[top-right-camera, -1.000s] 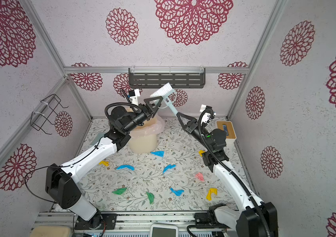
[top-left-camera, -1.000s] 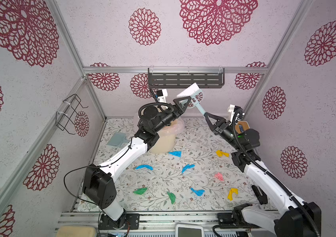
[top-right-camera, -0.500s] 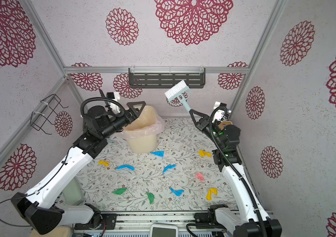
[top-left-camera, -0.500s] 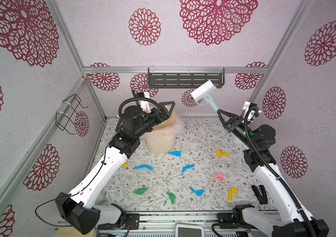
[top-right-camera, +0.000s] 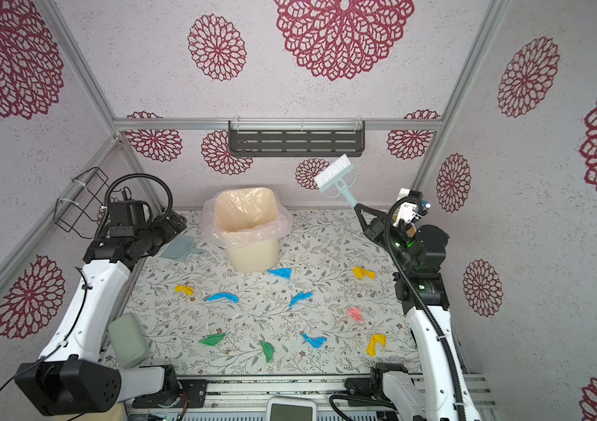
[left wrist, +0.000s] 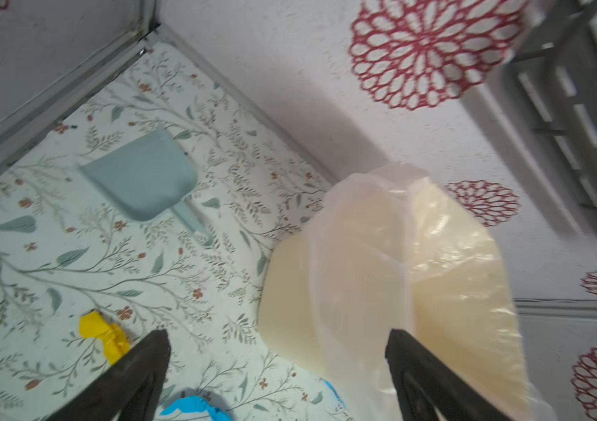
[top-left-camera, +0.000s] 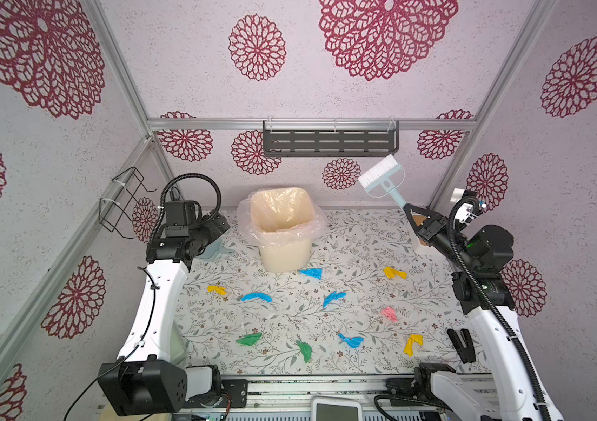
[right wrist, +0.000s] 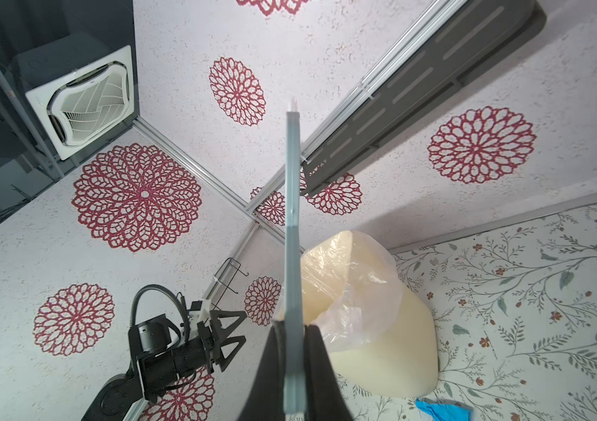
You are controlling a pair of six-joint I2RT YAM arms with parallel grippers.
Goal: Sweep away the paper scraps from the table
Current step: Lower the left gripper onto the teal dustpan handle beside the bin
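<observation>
Coloured paper scraps (top-left-camera: 256, 297) are scattered all over the leafy-print desk (top-left-camera: 359, 251), none swept up yet. There are blue, green and yellow ones plus a single pink bit (top-left-camera: 388, 313), all lying in the open stretch in front of the cream bin (top-left-camera: 282, 233) with its plastic liner. One blue scrap (top-left-camera: 310, 272) sits just beside the bin's base.

The right claw (top-left-camera: 409, 210) is clenched on the handle of a pale blue brush (top-left-camera: 380, 176). It holds the brush up in the air, white bristle end highest, over by the back wall and well above the desk. The right wrist view shows the handle pinched tight between the two black fingers (right wrist: 320, 364).

The left claw (left wrist: 276, 339) is spread wide with nothing in it, hanging off the desk near the back left corner. The pale blue dustpan (left wrist: 143, 175) lies flat on the desk in that corner, left of the bin and clear of the claw. A yellow scrap (left wrist: 101, 330) lies not far from it.
</observation>
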